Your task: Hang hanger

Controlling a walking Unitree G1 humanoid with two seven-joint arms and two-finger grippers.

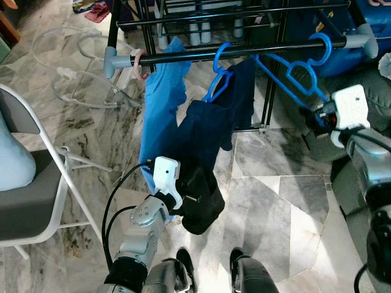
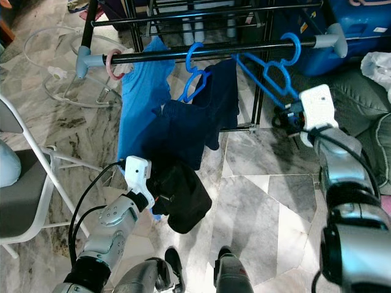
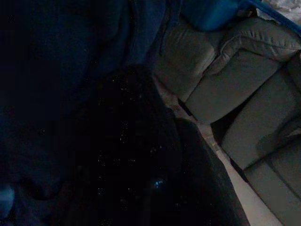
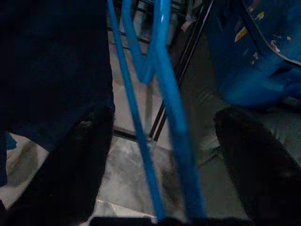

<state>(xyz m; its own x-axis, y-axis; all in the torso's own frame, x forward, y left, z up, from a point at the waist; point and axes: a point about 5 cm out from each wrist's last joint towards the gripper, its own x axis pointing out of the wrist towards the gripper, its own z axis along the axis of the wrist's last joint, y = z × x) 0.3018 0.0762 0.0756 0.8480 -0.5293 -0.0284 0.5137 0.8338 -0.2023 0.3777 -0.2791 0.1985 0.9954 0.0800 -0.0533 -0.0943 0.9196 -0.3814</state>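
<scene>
- Hanger of bright blue plastic [image 1: 297,72], empty, hooked over the black rack rail [image 1: 183,55], its lower end between the right gripper [image 4: 162,207]'s spread fingers [image 4: 249,165].
- Left gripper [image 1: 194,198] below, buried in dark navy cloth [image 1: 211,131]; finger state unreadable.

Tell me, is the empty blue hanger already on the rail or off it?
On: the blue hanger hooks over the rail.

Head stereo looks down; wrist cams close.
</scene>
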